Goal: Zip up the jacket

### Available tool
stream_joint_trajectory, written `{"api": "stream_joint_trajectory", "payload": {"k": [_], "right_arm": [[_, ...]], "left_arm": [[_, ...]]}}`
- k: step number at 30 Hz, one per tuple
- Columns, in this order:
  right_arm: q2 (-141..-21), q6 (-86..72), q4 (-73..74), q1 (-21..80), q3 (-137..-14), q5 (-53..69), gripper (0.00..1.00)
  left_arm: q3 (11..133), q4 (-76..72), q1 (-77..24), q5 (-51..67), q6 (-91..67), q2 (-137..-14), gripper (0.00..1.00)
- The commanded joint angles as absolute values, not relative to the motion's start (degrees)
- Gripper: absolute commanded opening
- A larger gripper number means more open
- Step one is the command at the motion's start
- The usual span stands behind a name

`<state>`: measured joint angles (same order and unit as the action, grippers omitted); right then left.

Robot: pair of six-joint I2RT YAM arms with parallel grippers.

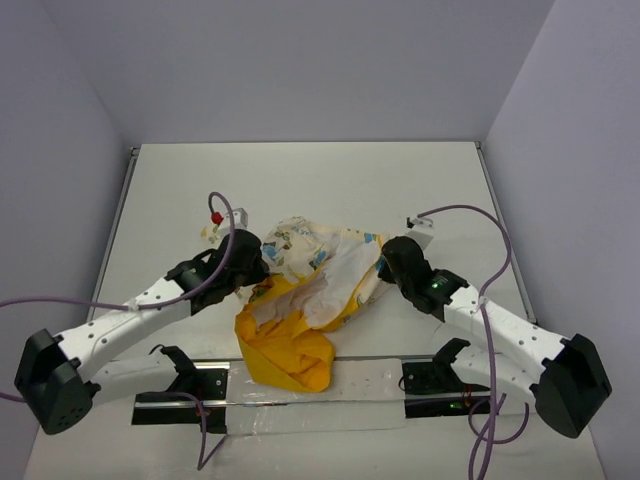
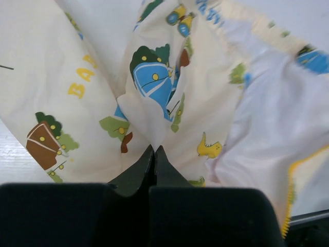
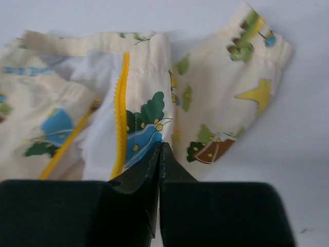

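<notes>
At the centre of the top view the jacket (image 1: 310, 290) lies crumpled on the table (image 1: 300, 180), its yellow lining (image 1: 285, 355) toward the bottom edge. The left gripper (image 2: 154, 150) is clenched on a printed fold; the right gripper (image 3: 160, 146) pinches cloth beside the yellow zipper teeth (image 3: 121, 103). Light and limp, it likely bunches; grip along the zipper edge.

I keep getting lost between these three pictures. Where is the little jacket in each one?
Top external: the jacket lies crumpled in the middle of the table, with its yellow hood toward the near edge.
Left wrist: the jacket's cream printed cloth fills nearly the whole picture.
Right wrist: it spreads across the upper part.
Shared landmark: the white inner patch, edged in yellow.
</notes>
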<state>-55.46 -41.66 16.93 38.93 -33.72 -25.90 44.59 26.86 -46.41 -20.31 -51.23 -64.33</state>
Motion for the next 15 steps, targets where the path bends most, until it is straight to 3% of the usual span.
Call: {"api": "stream_joint_trajectory", "payload": {"k": [1,2,3,4,5,7,15], "right_arm": [[-58.9,-44.1,16.7,35.3,-31.8,-26.3,0.13],[-61.0,-43.4,17.0,35.4,-33.0,-24.1,0.41],[-61.3,-42.9,17.5,35.7,-33.8,-23.2,0.61],[-60.8,-42.6,17.5,36.2,-34.5,-22.3,0.75],[-59.7,-42.2,17.1,36.6,-35.0,-21.6,0.82],[-57.6,-41.5,16.5,37.2,-36.2,-20.8,0.88],[-57.1,-40.1,14.7,38.2,-43.0,-16.1,0.9]], "left_arm": [[43.3,25.8,-46.3,-23.5,-55.1,-57.6,0.0],[42.5,25.1,-46.2,-23.2,-55.5,-55.8,0.0],[41.9,24.7,-46.3,-23.0,-55.6,-55.0,0.0],[41.3,24.5,-46.3,-23.0,-55.8,-54.4,0.0],[40.9,24.6,-46.2,-23.2,-56.3,-54.0,0.0],[40.2,25.0,-46.3,-23.8,-57.0,-53.3,0.0],[40.4,24.7,-46.2,-23.2,-57.4,-53.9,0.0]]}}
